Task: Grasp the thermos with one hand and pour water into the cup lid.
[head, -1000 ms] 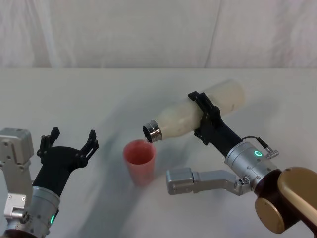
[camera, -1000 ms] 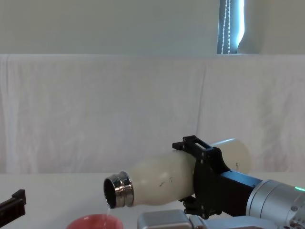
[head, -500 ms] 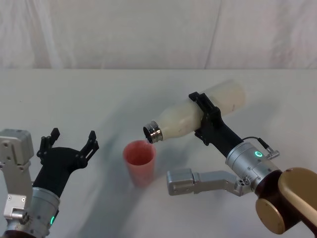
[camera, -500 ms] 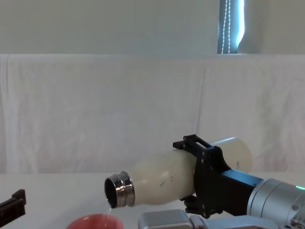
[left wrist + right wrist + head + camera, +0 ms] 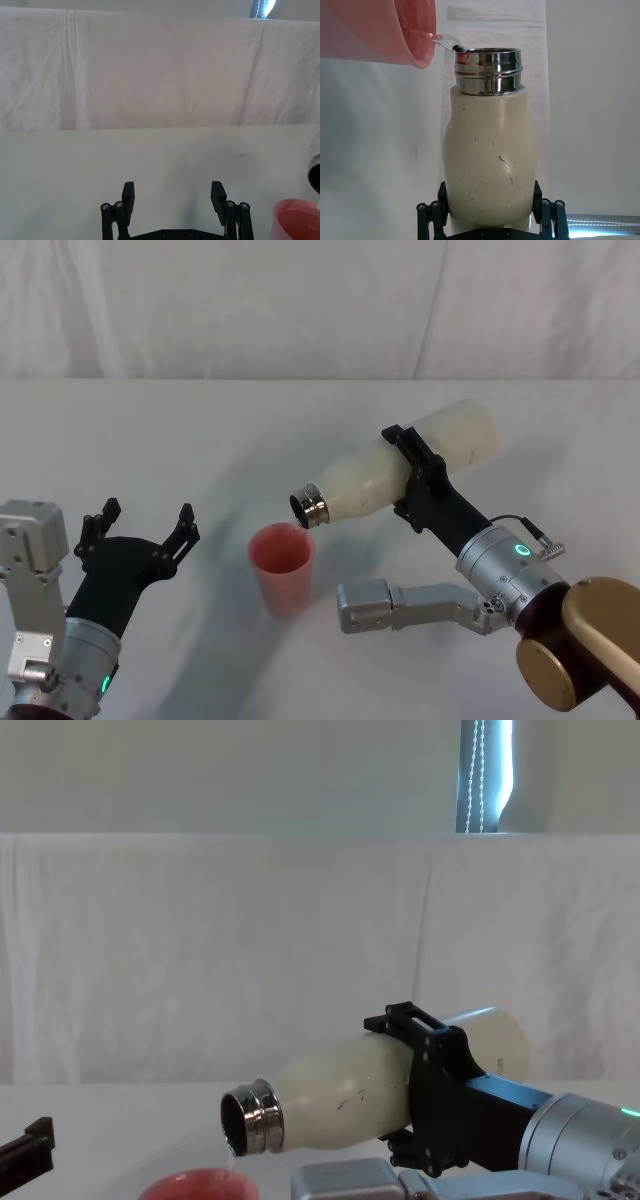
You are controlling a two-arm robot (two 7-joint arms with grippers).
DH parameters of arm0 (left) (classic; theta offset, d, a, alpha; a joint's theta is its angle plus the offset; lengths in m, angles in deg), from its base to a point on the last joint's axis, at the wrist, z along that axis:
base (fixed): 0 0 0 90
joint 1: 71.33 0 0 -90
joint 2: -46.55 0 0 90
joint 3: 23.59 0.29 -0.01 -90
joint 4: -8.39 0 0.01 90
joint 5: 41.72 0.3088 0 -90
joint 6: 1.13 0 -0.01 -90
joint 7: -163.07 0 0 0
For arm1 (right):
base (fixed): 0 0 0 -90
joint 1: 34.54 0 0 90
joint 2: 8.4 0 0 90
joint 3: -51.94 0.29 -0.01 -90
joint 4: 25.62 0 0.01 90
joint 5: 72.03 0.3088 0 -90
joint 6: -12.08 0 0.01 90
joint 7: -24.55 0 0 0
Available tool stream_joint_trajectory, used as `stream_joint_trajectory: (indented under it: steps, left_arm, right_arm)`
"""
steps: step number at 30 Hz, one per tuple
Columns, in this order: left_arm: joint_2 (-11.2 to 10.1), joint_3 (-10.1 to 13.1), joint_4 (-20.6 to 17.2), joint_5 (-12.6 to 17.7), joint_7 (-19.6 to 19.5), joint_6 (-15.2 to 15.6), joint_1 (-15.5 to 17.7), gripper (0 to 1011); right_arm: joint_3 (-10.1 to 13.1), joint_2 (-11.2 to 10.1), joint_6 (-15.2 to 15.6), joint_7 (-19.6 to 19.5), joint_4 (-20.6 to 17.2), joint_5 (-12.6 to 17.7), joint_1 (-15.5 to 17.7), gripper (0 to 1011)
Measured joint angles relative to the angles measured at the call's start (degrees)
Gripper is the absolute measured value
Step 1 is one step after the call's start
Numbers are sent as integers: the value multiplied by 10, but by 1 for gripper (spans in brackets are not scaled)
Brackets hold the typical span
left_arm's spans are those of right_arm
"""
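Almost nothing has moved over the last second: the thermos (image 5: 400, 471) keeps the same near-horizontal tilt, its base perhaps raised a touch more in the chest view, and the thin stream of water (image 5: 441, 40) still runs from its mouth. The right gripper (image 5: 414, 480) stays clamped around the wide cream body of the bottle, one black jaw on each side, holding it in the air above the white table (image 5: 200, 430) with the steel neck (image 5: 309, 506) pointing down and toward the robot's left. The mouth hangs just above the far rim of the cup lid (image 5: 283, 565), a small salmon-pink cup standing upright on the table directly below. In the right wrist view water curls off the lip of the neck into the cup. The left gripper (image 5: 137, 528) rests idle at the robot's left, near the table's front edge, with its jaws spread wide and nothing between them. The bottle looks rigid and smooth, probably slippery where wet, and its weight likely shifts toward the neck as water moves, so the present hold across the broad middle seems the sound place. The cup looks light and easy to tip, so the neck should stay clear of its rim.
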Motion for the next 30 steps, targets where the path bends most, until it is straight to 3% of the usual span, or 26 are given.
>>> stream_joint_trajectory:
  steps: [30]
  left_arm:
    - [0, 0, 0, 0, 0, 0, 0, 1001]
  right_arm:
    - [-3, -1, 5, 5, -4, -6, -2, 959]
